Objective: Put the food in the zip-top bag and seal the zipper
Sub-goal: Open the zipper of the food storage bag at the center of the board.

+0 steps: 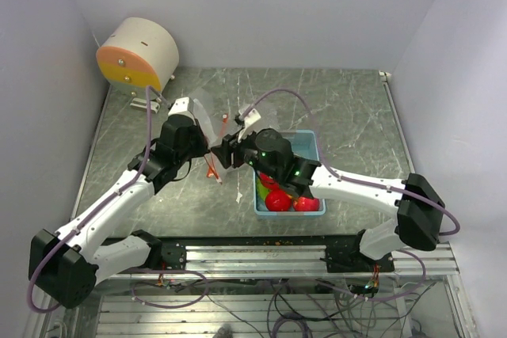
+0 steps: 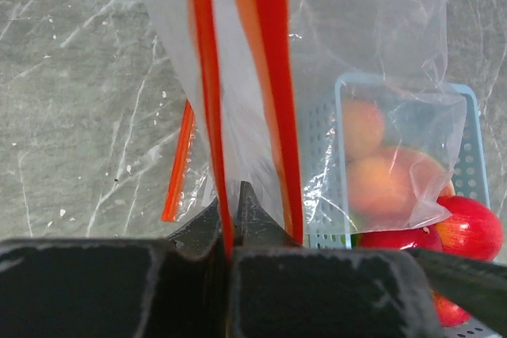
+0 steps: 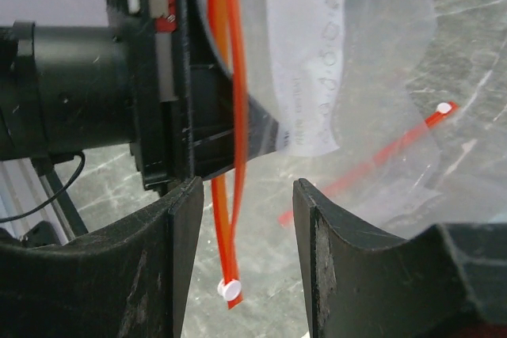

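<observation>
- The zip-top bag (image 2: pixel 372 45) is held up over the tabletop (image 1: pixel 356 116), between the two arms, just left of the tray.
- Its zipper (image 2: pixel 273 77) is pinched in the left end effector (image 2: pixel 230 215), which is closed on the strip.
- The right end effector (image 3: pixel 244 191) is open, with one finger on either side of the zipper.
- The food (image 1: pixel 281 199) lies in the light blue tray (image 1: pixel 311 144).

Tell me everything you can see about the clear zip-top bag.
The clear, crinkly plastic zip-top bag is held up beside the light blue tray. Its red-orange zipper strips run along the mouth, which looks open. The left gripper is shut on a strip; the right gripper is open astride it, not clamping. Faint print marks the film. It looks empty.
</observation>
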Action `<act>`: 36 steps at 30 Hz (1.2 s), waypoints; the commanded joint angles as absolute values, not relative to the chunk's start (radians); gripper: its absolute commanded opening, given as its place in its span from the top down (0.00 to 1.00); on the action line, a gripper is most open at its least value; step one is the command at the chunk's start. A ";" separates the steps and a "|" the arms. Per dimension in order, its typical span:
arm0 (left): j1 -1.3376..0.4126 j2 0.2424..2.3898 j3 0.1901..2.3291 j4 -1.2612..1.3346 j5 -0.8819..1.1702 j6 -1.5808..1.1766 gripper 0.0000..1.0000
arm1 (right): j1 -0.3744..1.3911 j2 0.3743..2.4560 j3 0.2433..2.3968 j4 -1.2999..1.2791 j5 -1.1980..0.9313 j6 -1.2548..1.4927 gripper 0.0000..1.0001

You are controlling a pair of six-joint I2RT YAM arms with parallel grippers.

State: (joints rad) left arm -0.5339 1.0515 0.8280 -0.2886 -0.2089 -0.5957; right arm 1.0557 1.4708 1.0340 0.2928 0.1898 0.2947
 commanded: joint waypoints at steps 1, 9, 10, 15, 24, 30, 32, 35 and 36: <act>-0.538 1.059 0.874 -0.296 -0.162 -0.575 0.93 | 1.078 1.505 1.054 0.306 0.172 0.264 0.51; -0.538 1.055 0.882 -0.296 -0.146 -0.579 0.93 | 1.081 1.541 1.055 0.289 0.203 0.269 0.51; -0.538 1.055 0.883 -0.297 -0.143 -0.580 0.93 | 1.080 1.546 1.057 0.292 0.210 0.267 0.51; -0.538 1.047 0.884 -0.304 -0.147 -0.580 0.93 | 1.080 1.573 1.072 0.295 0.213 0.272 0.51; -0.538 1.025 0.879 -0.306 -0.112 -0.587 0.93 | 1.081 1.591 1.064 0.301 0.400 0.310 0.59; -0.538 0.991 0.858 -0.334 -0.103 -0.587 0.93 | 1.080 1.576 1.037 0.355 0.530 0.323 0.71; -0.538 0.981 0.864 -0.350 -0.084 -0.585 0.93 | 1.080 1.584 1.048 0.364 0.540 0.316 0.72; -0.538 0.971 0.889 -0.383 -0.040 -0.574 0.93 | 1.080 1.608 1.074 0.371 0.542 0.316 0.71; -0.538 0.964 0.896 -0.393 -0.030 -0.570 0.93 | 1.080 1.613 1.083 0.378 0.525 0.311 0.69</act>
State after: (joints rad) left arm -0.5339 0.9909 0.8448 -0.3412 -0.1043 -0.5869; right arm 1.0775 1.5890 1.0473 0.3267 0.4919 0.3145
